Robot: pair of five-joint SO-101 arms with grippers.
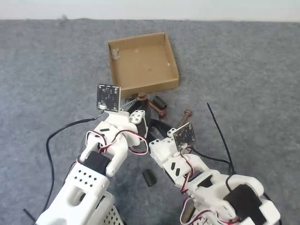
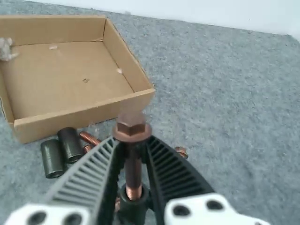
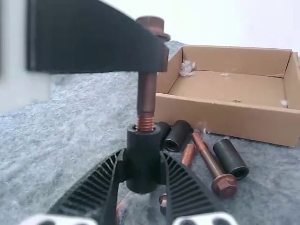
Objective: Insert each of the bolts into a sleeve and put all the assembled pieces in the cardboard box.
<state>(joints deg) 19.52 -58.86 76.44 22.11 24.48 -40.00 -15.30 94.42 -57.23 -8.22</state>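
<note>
A copper bolt (image 2: 133, 130) stands upright with my left gripper (image 2: 133, 146) shut on its shaft just below the hex head. Its threaded tip sits in the mouth of a black sleeve (image 3: 143, 150), and my right gripper (image 3: 143, 165) is shut on that sleeve from below. In the high view the two grippers meet near the bolt head (image 1: 141, 97), just in front of the cardboard box (image 1: 169, 56). The box (image 3: 225, 117) is open and holds no assembled pieces, just small scraps.
Loose parts lie on the grey carpet before the box: two black sleeves (image 2: 51, 158) (image 2: 70, 143), a sleeve (image 3: 229, 158), a long bolt (image 3: 211, 163) and a shorter bolt (image 3: 187, 154). Another sleeve (image 1: 149, 177) lies between the arms. A black cable (image 1: 220, 136) trails at the right.
</note>
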